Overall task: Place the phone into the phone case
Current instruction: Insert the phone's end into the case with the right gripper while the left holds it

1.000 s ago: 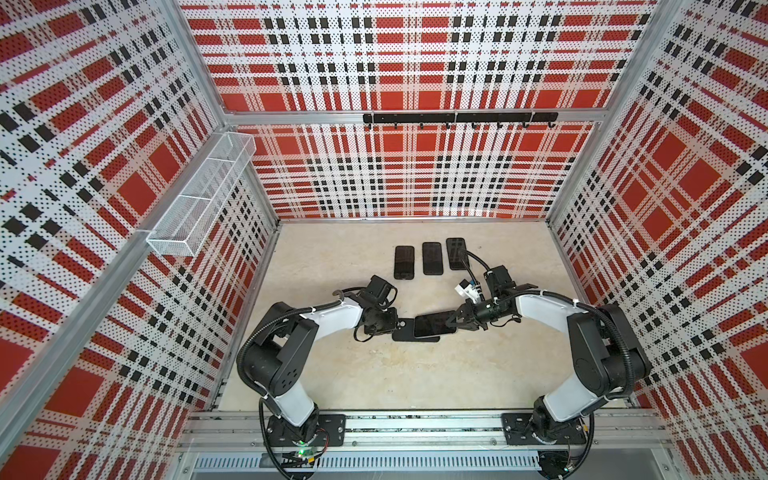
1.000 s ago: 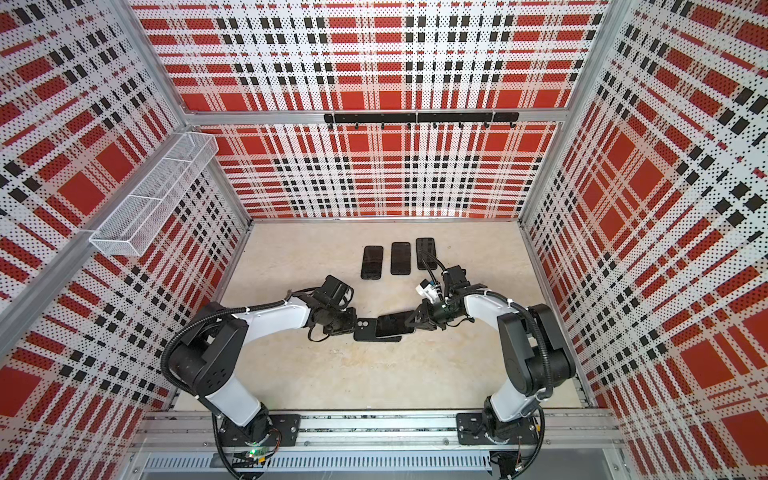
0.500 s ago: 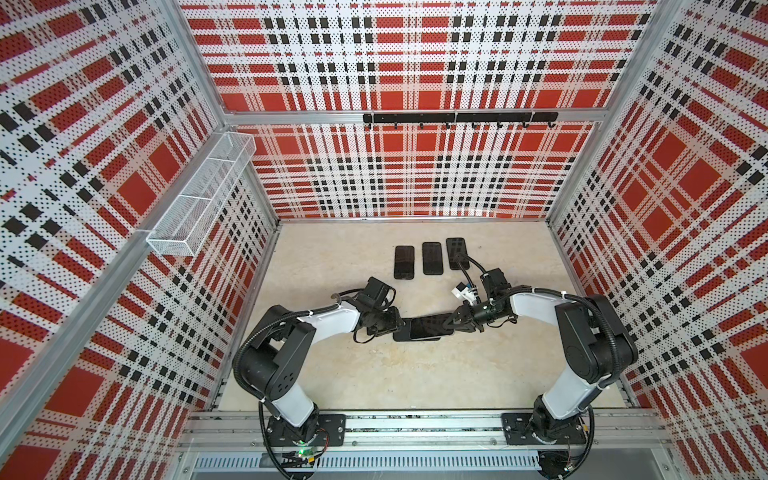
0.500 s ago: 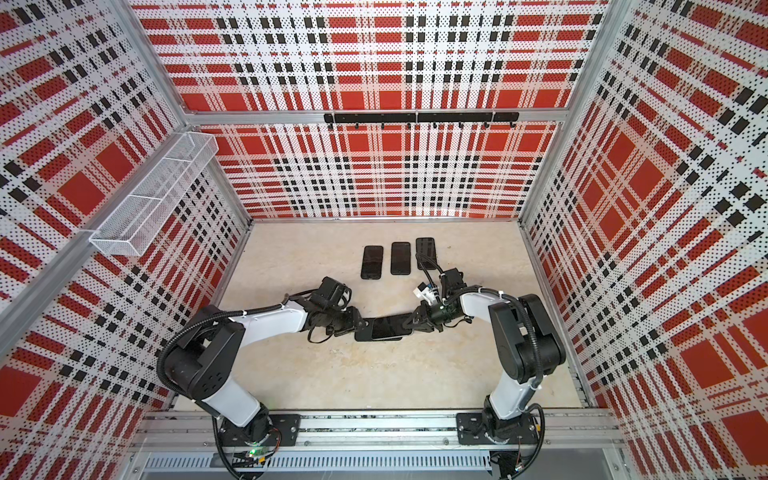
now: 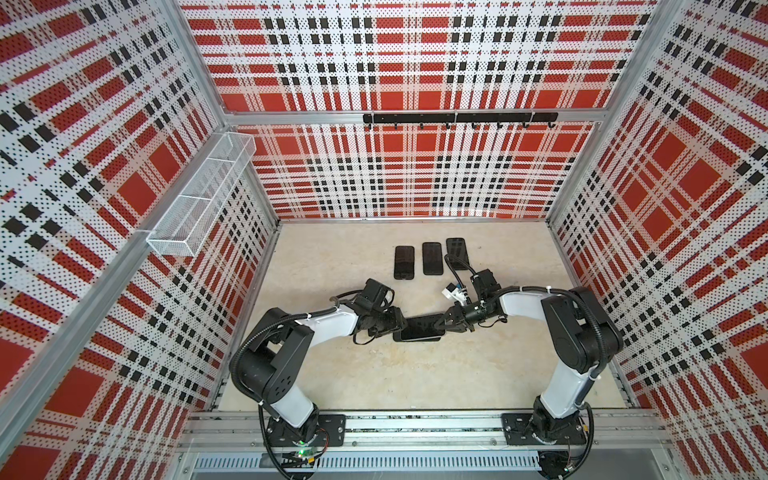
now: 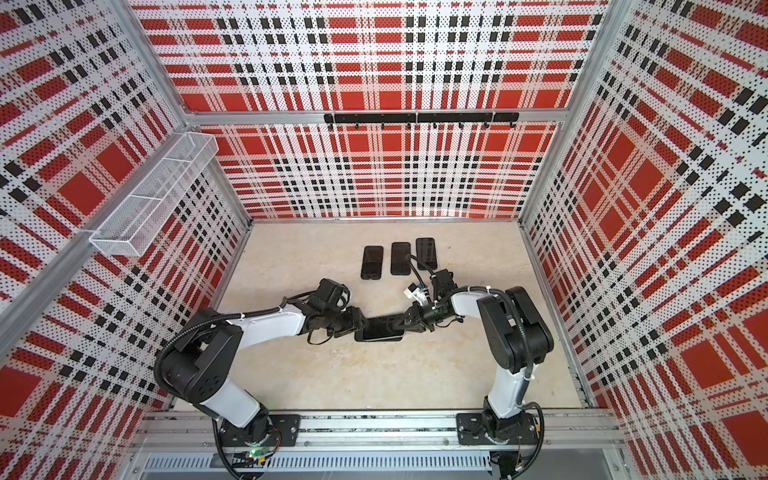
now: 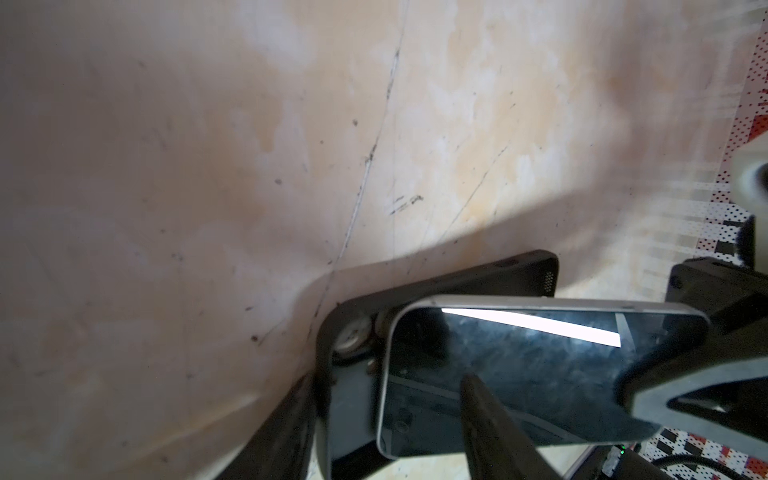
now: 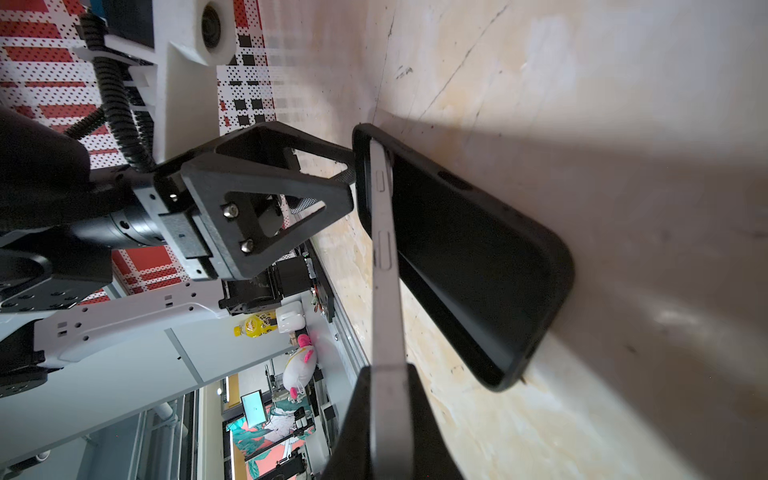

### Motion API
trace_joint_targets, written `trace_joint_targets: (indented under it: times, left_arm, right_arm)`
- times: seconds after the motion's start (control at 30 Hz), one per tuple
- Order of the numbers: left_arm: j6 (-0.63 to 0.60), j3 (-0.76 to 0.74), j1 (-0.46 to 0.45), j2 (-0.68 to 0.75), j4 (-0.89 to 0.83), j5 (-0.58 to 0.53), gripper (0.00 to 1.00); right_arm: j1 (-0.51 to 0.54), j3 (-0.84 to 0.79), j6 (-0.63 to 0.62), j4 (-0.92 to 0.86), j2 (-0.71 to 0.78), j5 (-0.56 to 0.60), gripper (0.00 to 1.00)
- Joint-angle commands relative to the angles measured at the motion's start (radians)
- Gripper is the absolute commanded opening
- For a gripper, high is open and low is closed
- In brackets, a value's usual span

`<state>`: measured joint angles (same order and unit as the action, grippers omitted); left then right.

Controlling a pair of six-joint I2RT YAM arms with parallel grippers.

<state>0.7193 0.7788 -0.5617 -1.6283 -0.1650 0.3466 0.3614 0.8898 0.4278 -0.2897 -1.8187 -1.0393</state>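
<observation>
**Plaid-walled booth: seating in progress**

Plaid walls point(image 5: 415, 187) ring a scuffed beige tabletop point(image 5: 374, 382). The right gripper point(image 8: 388, 415) pinches one short end of the phone point(image 7: 540, 374), jaws pressed on its front and back. The phone slants away from those jaws, and its far end appears to rest inside the phone case point(image 8: 478, 257) lying flat beneath. At that far end the left gripper point(image 5: 400, 324) stands with jaws spread, one finger over the screen and one outside the case's end.

The phone looks rigid and fairly dense, with slick glass and a smooth metal band, so it is best held across its flat faces. The case looks light, matte and somewhat pliable, and likely to slide unless braced. No brand or writing is legible on either.
</observation>
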Motion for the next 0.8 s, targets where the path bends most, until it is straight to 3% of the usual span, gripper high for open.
trace_joint_targets:
  times: [0.0, 0.47, 0.77]
  left_arm:
    - [0.015, -0.023, -0.005, 0.015, 0.028, 0.046, 0.60]
    - [0.043, -0.054, -0.008, 0.022, 0.091, 0.104, 0.65]
    - [-0.083, -0.023, -0.003, 0.023, -0.061, 0.001, 0.55]
  right_arm:
    - [0.031, -0.001, 0.019, -0.025, -0.057, 0.110, 0.05]
    - [0.067, -0.003, 0.077, 0.069, -0.122, 0.115, 0.05]
    - [0.068, 0.018, 0.050, 0.021, -0.122, 0.182, 0.07]
